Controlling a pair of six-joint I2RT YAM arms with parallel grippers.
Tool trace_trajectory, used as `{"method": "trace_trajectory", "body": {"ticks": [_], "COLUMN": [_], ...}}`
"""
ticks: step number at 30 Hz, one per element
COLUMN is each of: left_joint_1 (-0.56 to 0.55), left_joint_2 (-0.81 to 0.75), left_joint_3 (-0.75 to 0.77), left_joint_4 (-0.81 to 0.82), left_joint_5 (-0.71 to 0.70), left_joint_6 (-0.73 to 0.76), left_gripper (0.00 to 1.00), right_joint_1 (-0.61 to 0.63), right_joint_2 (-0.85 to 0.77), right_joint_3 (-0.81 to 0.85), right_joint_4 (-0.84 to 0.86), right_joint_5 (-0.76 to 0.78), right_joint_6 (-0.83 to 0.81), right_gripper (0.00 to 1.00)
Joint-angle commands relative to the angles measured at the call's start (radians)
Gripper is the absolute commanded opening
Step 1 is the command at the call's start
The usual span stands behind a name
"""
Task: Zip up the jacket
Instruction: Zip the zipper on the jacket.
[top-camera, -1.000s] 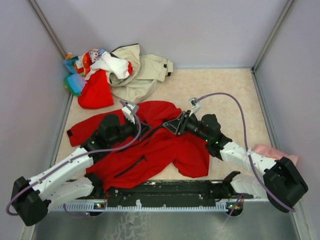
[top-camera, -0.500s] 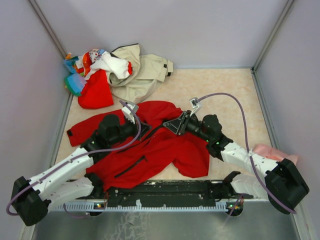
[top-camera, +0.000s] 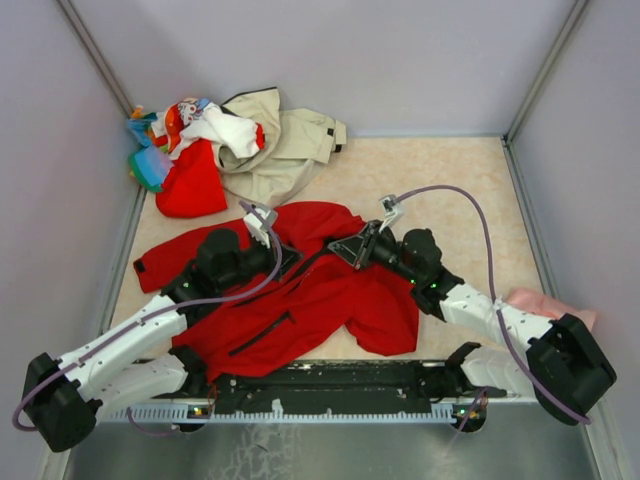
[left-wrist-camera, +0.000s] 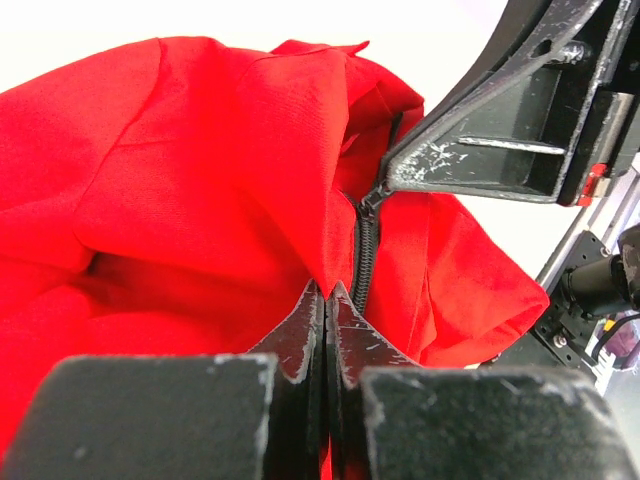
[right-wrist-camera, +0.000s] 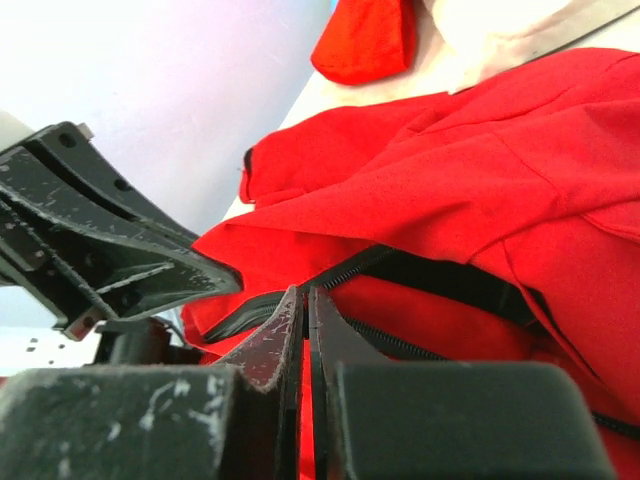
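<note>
Now | jacket diagonal, near-left to far-right | left jaws clamp its zip edge | right jaws clamp zipper pull

The right gripper, a black two-finger claw on a white-and-black arm, is what changes. A second ago its jaws stand partly apart; now they are pressed together, with only a hairline slit between the scratched black fingers in the right wrist view. They close on the black front zipper of the bright red long-sleeved jacket, their tip meeting the slider at the top of the teeth in the left wrist view. In the top view the right arm's black elbow block, at 4 o'clock, sits slightly back toward 11 o'clock compared with half a second ago.
</note>
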Motion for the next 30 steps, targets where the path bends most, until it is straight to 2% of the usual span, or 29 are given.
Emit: {"method": "trace_trajectory", "body": {"ticks": [1, 7, 13, 23, 30], "left_joint_1": [-0.001, -0.001, -0.001, -0.001, -0.001], "left_joint_2": [-0.02, -0.008, -0.003, -0.069, -0.076], "left_joint_3": [0.033, 0.084, 0.105, 0.116, 0.114], "left_joint_4": [-0.003, -0.131, -0.233, -0.372, -0.414], "left_joint_5": [0.05, 0.107, 0.103, -0.016, -0.028], "left_joint_6": [0.002, 0.006, 0.008, -0.001, -0.007], "left_gripper": [0.0, 0.0, 0.0, 0.0, 0.0], "right_joint_1": [0.004, 0.005, 0.005, 0.0, -0.094], "right_joint_2": [-0.036, -0.101, -0.115, -0.158, -0.159], "right_joint_3": [0.024, 0.051, 0.068, 0.064, 0.073], "right_joint_4": [-0.067, -0.206, -0.252, -0.287, -0.246], "right_joint_5": [0.133, 0.356, 0.476, 0.773, 0.812], "right_joint_6": [-0.11, -0.274, -0.374, -0.508, -0.542], "right_gripper": [0.0, 0.0, 0.0, 0.0, 0.0]}}
